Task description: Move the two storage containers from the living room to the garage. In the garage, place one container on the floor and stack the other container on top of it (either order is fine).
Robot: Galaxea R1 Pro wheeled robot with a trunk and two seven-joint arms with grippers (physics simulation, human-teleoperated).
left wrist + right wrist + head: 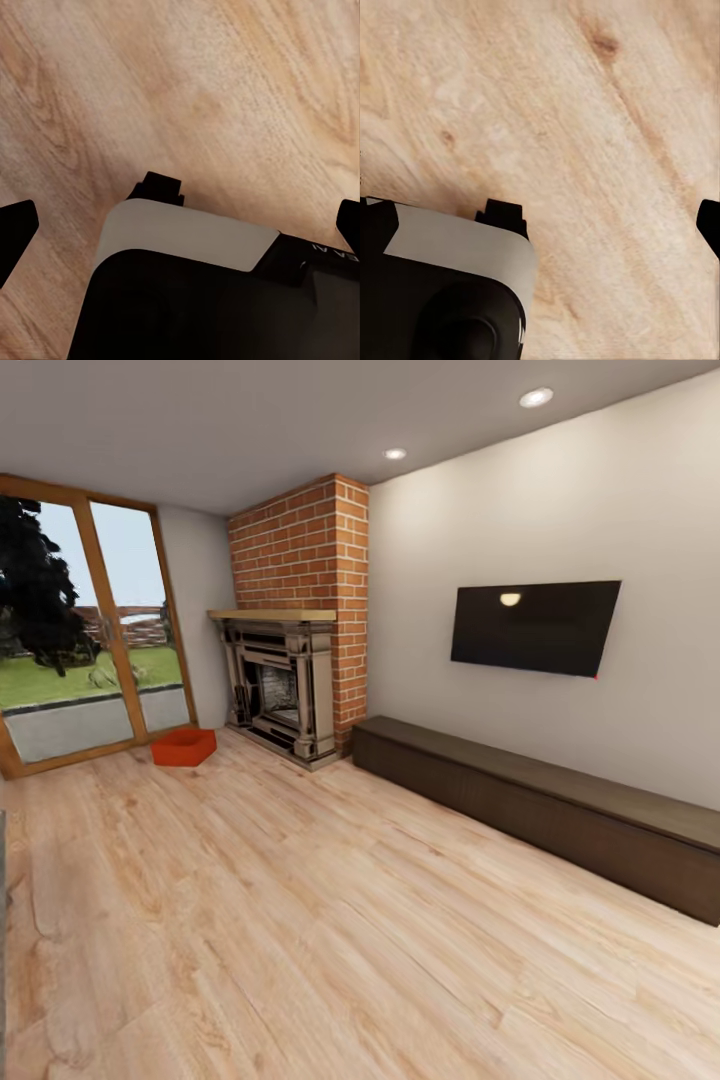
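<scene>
**Head view: bin sighted by the fireplace**

One red-orange storage container (184, 746) sat on the living room's wood floor (330, 920), between the glass door (90, 630) and the brick fireplace (290, 660). Both wrist views showed fingertips (15, 232) (709, 225) spread wide, holding nothing.

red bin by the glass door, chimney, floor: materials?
Storage container: looks like smooth matte plastic, uniform red-orange, no texture. Chimney: red brick, pale mortar lines visible. Floor: light wood planks or wood-look laminate, with grain and knots; the look leaves it open.
</scene>
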